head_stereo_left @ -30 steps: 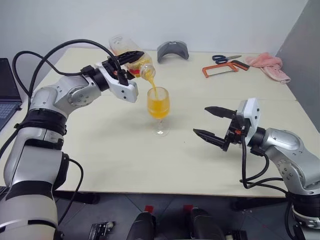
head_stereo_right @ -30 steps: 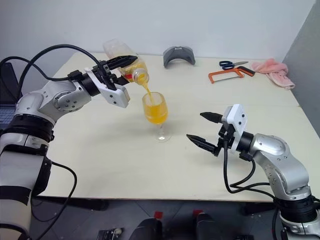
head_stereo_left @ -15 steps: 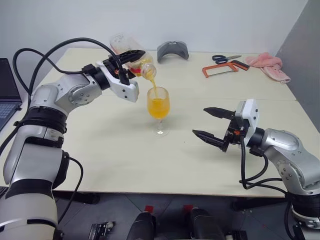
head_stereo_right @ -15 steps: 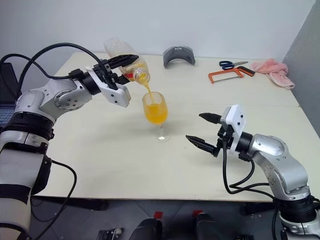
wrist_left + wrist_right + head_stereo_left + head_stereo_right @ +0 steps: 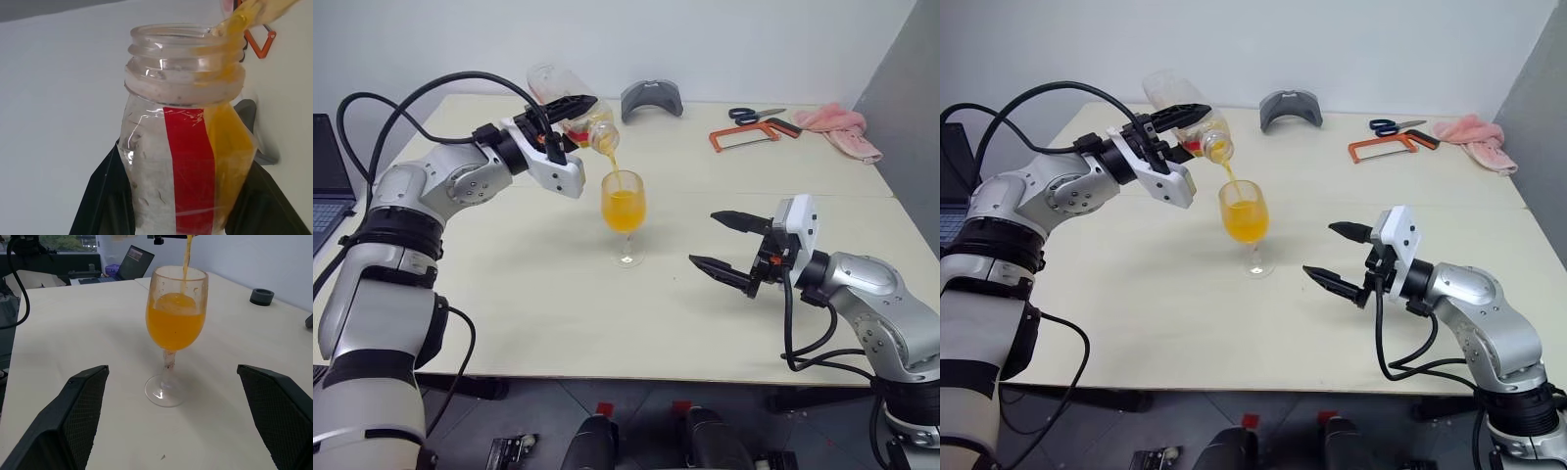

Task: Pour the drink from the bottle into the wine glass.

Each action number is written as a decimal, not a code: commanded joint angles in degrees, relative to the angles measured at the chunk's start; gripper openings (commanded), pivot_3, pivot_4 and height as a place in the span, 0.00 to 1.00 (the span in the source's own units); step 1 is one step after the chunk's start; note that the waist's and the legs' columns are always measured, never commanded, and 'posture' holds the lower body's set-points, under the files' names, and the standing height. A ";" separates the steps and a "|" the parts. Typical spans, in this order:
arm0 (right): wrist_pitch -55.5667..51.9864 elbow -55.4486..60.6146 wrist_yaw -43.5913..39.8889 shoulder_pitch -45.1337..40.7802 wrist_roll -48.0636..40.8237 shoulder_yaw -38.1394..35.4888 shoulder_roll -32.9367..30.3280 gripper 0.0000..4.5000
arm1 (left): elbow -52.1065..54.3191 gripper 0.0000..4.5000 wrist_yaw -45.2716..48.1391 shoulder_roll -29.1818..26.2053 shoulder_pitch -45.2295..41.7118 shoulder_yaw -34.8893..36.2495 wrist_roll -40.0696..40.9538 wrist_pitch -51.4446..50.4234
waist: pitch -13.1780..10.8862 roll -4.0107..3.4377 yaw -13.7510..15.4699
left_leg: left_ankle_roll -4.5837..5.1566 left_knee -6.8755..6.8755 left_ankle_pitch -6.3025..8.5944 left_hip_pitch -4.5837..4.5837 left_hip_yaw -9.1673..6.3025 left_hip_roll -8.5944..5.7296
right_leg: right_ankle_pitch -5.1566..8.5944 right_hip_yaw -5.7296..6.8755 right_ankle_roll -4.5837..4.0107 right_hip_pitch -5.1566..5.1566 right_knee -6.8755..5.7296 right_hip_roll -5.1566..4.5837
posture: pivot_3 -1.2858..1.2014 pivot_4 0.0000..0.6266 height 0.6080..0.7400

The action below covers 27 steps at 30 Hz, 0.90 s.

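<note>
1. Left eye view: the left gripper is clamped on the bottle, which is tipped with its mouth just above the wine glass. A thin stream of the drink falls into the bowl. The glass stands near the middle of the table, a little toward the near edge. To pour well, I think the tilt should rise slowly, so the stream stays inside the rim.

2. Right eye view: the right gripper has its fingers spread wide and holds nothing. It waits beside the glass, apart from it. It is better that it does not touch the stem.

3. Left wrist view: only a little drink remains along the lower side of the bottle, so the last part may come in spurts.

4. Right wrist view: the bowl is more than half full, so the pour should probably end soon.
</note>
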State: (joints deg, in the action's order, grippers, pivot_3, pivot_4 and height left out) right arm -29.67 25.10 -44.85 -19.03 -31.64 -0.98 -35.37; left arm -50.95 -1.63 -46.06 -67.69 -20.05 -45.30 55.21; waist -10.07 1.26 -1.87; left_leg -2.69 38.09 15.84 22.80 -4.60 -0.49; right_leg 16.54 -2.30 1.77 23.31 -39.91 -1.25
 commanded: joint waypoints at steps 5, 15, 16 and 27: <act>0.50 2.81 0.73 -0.42 -0.40 -0.58 0.36 1.00 | -0.65 0.38 2.74 0.86 -0.72 2.26 5.97 -1.99 | 0.00 0.00 0.01 | 0.00 0.01 0.00 0.01 0.00 0.00 | 0.00 0.01 0.00 0.00 -0.01 0.00 | 0.52 0.24 1.00; 1.51 3.81 2.24 -2.29 0.29 -0.39 1.28 1.00 | 3.89 0.38 18.19 7.33 5.73 8.13 26.42 -9.50 | 0.00 0.00 -0.03 | -0.02 0.05 -0.01 0.00 -0.01 0.03 | 0.00 -0.01 0.00 0.00 -0.04 -0.01 | 0.52 0.24 1.00; 1.50 4.13 2.24 -2.56 0.24 -0.26 1.39 1.00 | 5.16 0.38 20.24 8.49 6.75 9.65 29.93 -12.39 | 0.00 0.00 -0.04 | -0.02 0.05 -0.01 0.00 -0.02 0.02 | 0.00 0.00 0.00 0.01 -0.03 -0.01 | 0.52 0.24 1.00; -5.67 5.89 3.94 -8.27 3.38 8.48 1.34 1.00 | 26.25 0.38 25.11 13.75 23.90 30.66 58.79 -52.26 | 0.03 -0.04 -1.75 | -0.02 0.07 -0.01 -0.10 -0.23 0.17 | 0.00 -0.08 -0.01 0.01 -0.13 0.00 | 0.52 0.24 1.00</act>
State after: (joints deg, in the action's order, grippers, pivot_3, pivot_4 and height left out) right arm -34.46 30.18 -41.93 -25.67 -29.32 6.71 -33.97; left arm -28.41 23.47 -31.85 -44.74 7.23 9.75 7.19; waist -10.04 1.22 -3.63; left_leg -2.72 38.15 15.83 22.67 -4.87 -0.32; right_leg 16.54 -2.37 1.76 23.32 -40.04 -1.24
